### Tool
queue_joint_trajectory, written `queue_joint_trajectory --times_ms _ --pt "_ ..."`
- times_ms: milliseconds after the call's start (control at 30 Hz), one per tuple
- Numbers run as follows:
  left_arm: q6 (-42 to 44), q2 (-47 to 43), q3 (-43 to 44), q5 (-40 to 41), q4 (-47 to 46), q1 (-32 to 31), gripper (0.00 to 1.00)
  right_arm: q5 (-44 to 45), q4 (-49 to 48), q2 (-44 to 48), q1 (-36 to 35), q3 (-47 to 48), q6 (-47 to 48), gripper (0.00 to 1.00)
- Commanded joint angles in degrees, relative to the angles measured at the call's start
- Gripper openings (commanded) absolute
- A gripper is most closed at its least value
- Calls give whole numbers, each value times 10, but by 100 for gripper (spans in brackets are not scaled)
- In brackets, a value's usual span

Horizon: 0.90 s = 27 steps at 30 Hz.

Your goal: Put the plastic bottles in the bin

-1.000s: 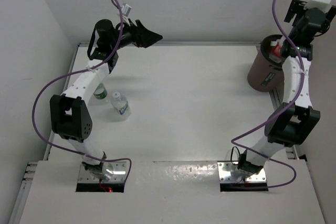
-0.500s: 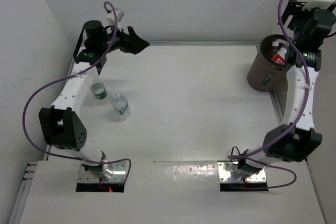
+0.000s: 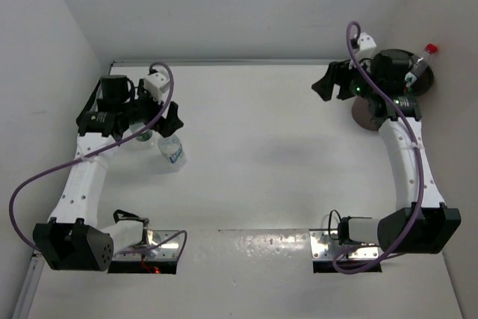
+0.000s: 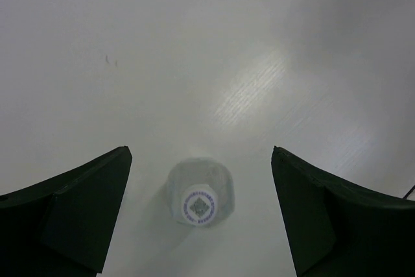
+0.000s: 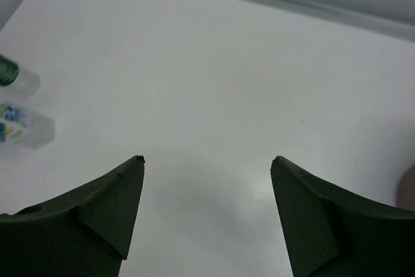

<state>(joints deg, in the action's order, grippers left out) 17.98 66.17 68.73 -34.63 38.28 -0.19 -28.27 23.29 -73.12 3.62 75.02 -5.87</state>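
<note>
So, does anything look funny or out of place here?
Yes: a red-capped bottle pokes up at a slant above the brown bin at the far right, not down inside. The right arm hides most of the bin, so I cannot tell why.

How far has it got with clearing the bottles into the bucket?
Done: a red-capped bottle pokes up at the bin, which the right arm mostly hides. In hand: nothing yet; the open left gripper hangs over a white-capped bottle. Left: that one and a bottle with green on it beside it. The right gripper is empty.
</note>
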Motion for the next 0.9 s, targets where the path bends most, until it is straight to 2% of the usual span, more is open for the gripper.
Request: queue_joint_trajectory --times_ms 0,100,200,400,667,867 --pt "80 -21 -9 32 73 10 96 -58 53 5 -32 5 16 78" --pt "94 -26 -16 59 97 10 94 -57 69 -2 -79 4 42 78" --pt "103 -26 -26 68 110 10 89 -50 82 -10 -107 7 54 78" --pt "103 -4 -32 80 110 10 84 -39 95 -23 -135 20 93 79" --pt "109 7 -42 87 110 10 72 -27 105 -27 -178 17 125 79" --pt "109 25 -48 87 110 10 52 -30 106 -35 -204 21 133 85"
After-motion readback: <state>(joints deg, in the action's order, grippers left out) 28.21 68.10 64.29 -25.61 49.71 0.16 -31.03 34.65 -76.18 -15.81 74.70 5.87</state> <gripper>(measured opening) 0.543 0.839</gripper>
